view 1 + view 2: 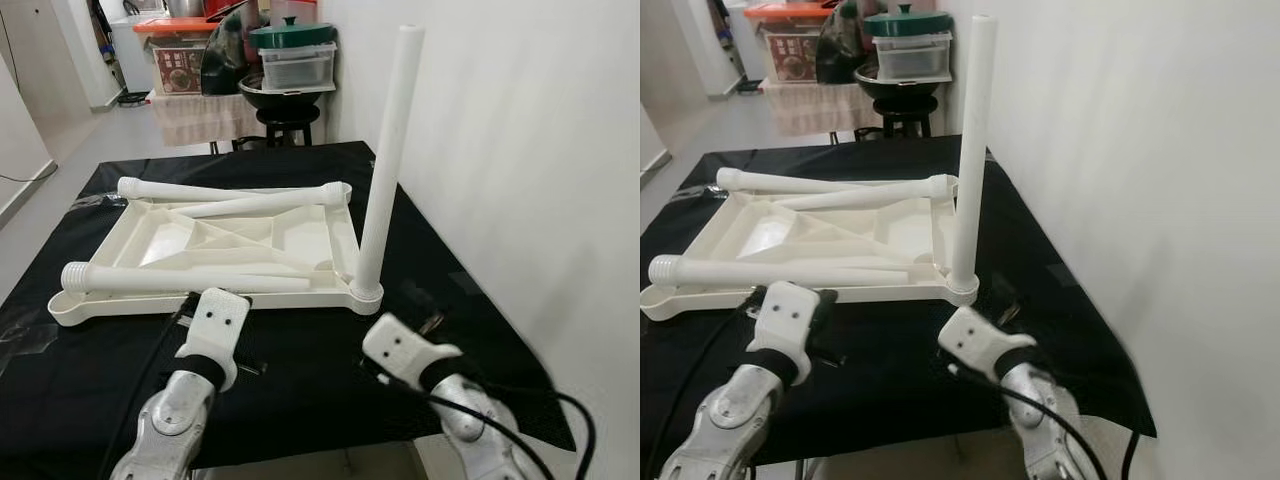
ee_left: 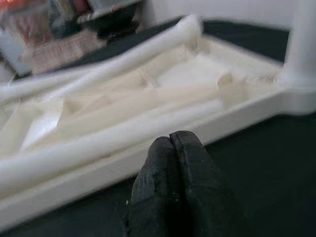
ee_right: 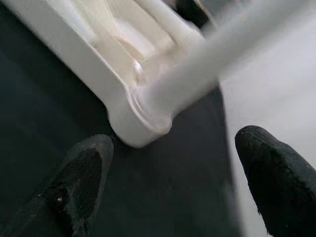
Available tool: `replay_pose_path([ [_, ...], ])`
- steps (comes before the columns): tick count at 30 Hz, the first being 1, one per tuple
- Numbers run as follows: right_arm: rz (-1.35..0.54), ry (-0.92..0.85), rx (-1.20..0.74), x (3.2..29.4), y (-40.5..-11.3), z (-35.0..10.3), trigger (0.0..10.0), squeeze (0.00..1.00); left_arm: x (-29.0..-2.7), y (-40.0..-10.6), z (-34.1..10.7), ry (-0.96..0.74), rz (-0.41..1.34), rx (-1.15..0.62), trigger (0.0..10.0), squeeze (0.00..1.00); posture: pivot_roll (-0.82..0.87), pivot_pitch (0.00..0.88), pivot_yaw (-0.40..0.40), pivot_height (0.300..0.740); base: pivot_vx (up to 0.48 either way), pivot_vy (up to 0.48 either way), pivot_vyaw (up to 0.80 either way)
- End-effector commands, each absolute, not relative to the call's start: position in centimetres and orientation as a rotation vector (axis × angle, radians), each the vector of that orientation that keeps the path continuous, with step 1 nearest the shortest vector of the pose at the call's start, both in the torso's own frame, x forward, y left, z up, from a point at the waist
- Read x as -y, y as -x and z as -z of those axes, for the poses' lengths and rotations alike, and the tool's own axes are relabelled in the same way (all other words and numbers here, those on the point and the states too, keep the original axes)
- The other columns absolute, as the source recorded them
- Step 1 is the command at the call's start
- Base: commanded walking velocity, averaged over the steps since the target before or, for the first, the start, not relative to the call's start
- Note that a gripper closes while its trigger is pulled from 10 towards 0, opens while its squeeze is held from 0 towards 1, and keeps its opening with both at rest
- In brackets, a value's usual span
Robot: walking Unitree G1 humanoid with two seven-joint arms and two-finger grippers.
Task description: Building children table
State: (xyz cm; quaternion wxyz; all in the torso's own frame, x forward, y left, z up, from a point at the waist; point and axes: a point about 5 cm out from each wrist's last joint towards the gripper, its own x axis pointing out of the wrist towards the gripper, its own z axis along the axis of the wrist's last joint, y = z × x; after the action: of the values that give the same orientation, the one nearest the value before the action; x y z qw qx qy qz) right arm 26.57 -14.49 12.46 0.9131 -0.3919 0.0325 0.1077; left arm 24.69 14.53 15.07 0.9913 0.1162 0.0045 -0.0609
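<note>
The white table top (image 1: 205, 300) lies upside down like a shallow tray on the black cloth (image 1: 300, 370), with three loose white legs (image 1: 180, 280) lying in and across its ribbed hollow and a fourth, upright leg (image 1: 385, 160) standing in the corner socket nearest the wall. The left gripper (image 2: 173, 143), fingers pressed together on nothing, hovers just before the top's near edge, while the right gripper (image 3: 173, 168) sits spread wide before the upright leg's corner. In both wrist views the legs are blurred, and in the left one the containers (image 1: 295, 60) on a stool beyond the cloth are blurred too.
</note>
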Motion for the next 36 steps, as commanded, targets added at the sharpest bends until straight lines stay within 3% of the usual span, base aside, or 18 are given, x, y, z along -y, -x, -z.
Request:
replay_pose_path([
  [1, -0.173, 0.69, -0.108, 15.7, -26.7, -12.4, 10.0, 0.0, -15.2, -24.9, -15.4, -0.23, 0.101, -0.004, 10.0, 0.0, -0.03, 0.0, -0.002, 0.74, 0.0, 0.0, 0.0],
  [4, -0.102, 0.421, -0.128, 16.3, -26.9, -13.4, 10.0, 0.0, -14.6, -24.5, -16.1, -0.181, 0.13, 0.017, 10.0, 0.0, -0.03, 0.0, -0.014, 0.74, 0.0, 0.0, 0.0],
  [13, -0.191, 0.26, -0.069, 15.2, -27.5, -16.0, 10.0, 0.0, -14.4, -24.1, -15.8, -0.09, 0.207, 0.009, 10.0, 0.0, -0.02, 0.0, -0.019, 0.74, 0.0, 0.0, 0.0],
  [19, -0.271, 0.287, -0.102, 15.5, -25.9, -14.8, 10.0, 0.0, -15.3, -23.3, -12.6, -0.11, 0.192, -0.152, 10.0, 0.0, -0.02, 0.0, -0.03, 0.74, 0.0, 0.32, 0.0],
  [26, -0.31, 0.245, -0.109, 14.9, -25.9, -14.4, 10.0, 0.0, -16.2, -23.0, -12.0, -0.072, 0.1, -0.138, 10.0, 0.0, -0.01, 0.0, -0.034, 0.74, 0.0, 0.468, 0.0],
  [36, -0.396, 0.232, -0.083, 13.2, -25.5, -13.8, 10.0, 0.0, -15.3, -24.8, -12.2, -0.072, 0.162, -0.118, 10.0, 0.0, -0.05, 0.0, -0.014, 0.74, 0.0, 0.465, 0.0],
])
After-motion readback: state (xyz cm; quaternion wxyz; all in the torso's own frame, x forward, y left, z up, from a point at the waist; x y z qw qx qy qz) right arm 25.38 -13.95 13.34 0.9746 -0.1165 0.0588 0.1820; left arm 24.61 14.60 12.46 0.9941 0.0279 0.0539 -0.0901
